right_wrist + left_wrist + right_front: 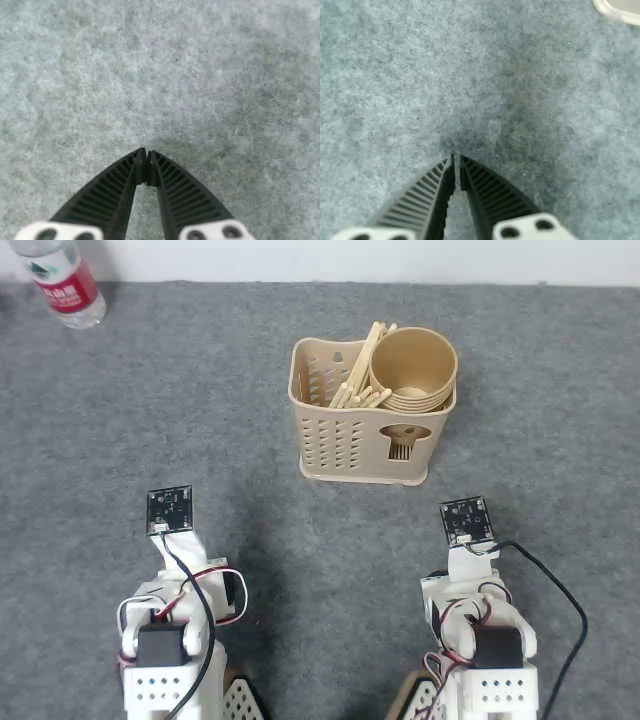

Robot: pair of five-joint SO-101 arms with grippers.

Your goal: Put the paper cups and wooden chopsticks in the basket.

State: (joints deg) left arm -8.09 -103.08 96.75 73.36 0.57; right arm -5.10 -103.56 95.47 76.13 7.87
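A beige slotted basket (pixel 350 445) stands on the grey carpet at the table's middle back. Stacked paper cups (pixel 412 368) sit in its right half and several wooden chopsticks (pixel 360 370) lean in its left half. Both arms rest near the front edge, well short of the basket. My left gripper (pixel 456 159) is shut with nothing in it, its black ribbed fingers (pixel 485 190) meeting over bare carpet. My right gripper (pixel 145 152) is also shut and holds nothing. A corner of the basket (pixel 619 10) shows far off in the left wrist view.
A plastic water bottle (pixel 62 280) with a red label stands at the back left corner. Grey carpet (pixel 180 400) covers the table around the basket. Cables (pixel 545 580) loop beside the right arm.
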